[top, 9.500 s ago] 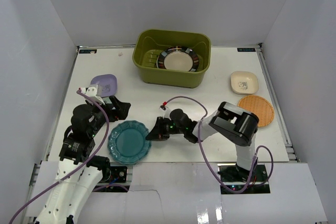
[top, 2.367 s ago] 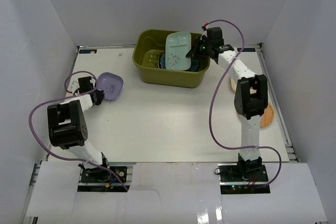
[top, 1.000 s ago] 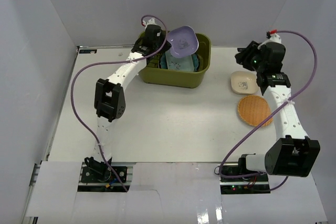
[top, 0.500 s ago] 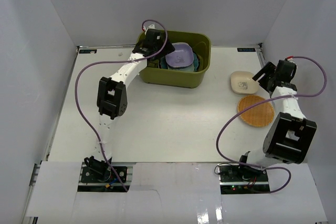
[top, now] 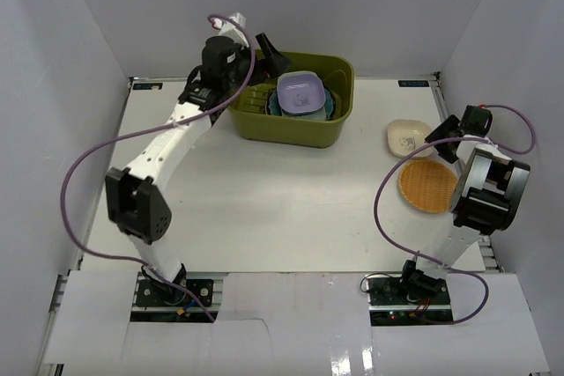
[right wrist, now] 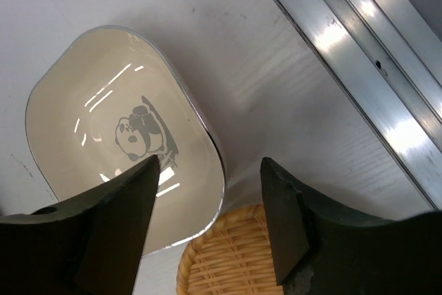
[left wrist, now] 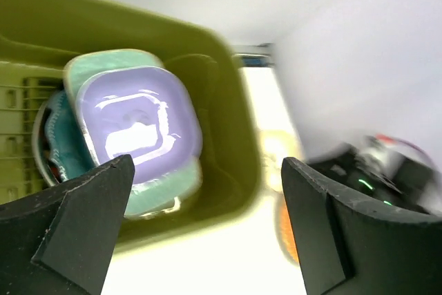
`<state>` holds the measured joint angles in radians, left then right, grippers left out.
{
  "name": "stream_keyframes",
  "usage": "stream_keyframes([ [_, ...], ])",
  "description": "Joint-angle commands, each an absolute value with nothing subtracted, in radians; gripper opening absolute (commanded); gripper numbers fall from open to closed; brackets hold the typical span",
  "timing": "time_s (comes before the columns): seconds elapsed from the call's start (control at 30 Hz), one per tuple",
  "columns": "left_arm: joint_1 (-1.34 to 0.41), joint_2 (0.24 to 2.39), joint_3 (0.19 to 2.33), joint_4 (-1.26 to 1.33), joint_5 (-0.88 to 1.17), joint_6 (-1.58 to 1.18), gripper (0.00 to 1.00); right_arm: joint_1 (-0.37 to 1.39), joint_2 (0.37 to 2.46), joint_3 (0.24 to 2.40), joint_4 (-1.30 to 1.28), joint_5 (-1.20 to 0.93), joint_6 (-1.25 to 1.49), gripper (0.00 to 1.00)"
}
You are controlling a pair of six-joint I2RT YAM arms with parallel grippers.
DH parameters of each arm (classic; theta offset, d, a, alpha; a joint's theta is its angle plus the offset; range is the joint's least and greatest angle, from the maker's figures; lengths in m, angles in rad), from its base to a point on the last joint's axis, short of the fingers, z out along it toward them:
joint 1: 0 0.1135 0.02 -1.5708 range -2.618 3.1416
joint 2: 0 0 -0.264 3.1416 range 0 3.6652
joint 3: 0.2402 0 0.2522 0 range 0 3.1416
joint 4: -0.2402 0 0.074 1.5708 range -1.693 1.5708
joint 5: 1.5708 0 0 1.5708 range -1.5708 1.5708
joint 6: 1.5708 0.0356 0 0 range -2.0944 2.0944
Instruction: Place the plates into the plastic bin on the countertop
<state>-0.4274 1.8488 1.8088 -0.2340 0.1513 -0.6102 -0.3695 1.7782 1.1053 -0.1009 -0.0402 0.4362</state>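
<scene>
The olive plastic bin (top: 331,126) stands at the back of the white countertop (top: 264,191). A lavender plate (top: 300,92) lies in it on top of a mint plate (left wrist: 166,195) and other dishes. My left gripper (top: 267,47) hovers open and empty above the bin's back left corner. In the left wrist view the lavender plate (left wrist: 138,126) lies ahead of the open jaws of the left gripper (left wrist: 207,191). A cream plate (top: 410,137) and an orange woven plate (top: 429,186) lie at the right. My right gripper (right wrist: 210,164) is open, astride the near rim of the cream plate (right wrist: 117,115).
A metal rail (right wrist: 359,53) runs along the table's right edge, close to the right gripper. The orange woven plate (right wrist: 228,260) touches or slightly underlaps the cream plate. White walls enclose the table. Purple cables loop from both arms.
The left gripper opened and dropped the lavender plate into the bin, then drew back to the left. The right gripper came down to the cream plate's edge.
</scene>
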Motion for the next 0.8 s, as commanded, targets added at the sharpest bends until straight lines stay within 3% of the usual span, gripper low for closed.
stream_keyframes([
  [0.0,-0.434,1.617,1.570,-0.089,0.261,-0.614,0.98,-0.370,1.831,1.172,-0.037,-0.077,0.436,0.63],
  [0.07,-0.440,1.516,1.472,-0.077,0.290,-0.601,0.98,-0.368,1.842,1.151,-0.020,-0.087,0.443,0.57],
  [0.17,-0.443,1.419,1.346,-0.098,0.316,-0.580,0.98,-0.365,1.835,1.134,0.023,-0.098,0.460,0.29],
  [0.23,-0.445,1.382,1.290,-0.107,0.348,-0.577,0.98,-0.357,1.824,1.137,0.032,-0.101,0.471,0.20],
  [0.27,-0.445,1.344,1.279,-0.124,0.391,-0.554,0.98,-0.347,1.819,1.141,0.029,-0.100,0.474,0.08],
  [0.53,-0.451,1.030,1.057,-0.267,0.463,-0.380,0.98,-0.285,1.556,1.132,0.063,-0.048,0.491,0.08],
  [0.77,-0.451,0.870,0.957,-0.371,0.396,-0.348,0.98,-0.271,1.508,1.085,0.017,-0.052,0.459,0.08],
])
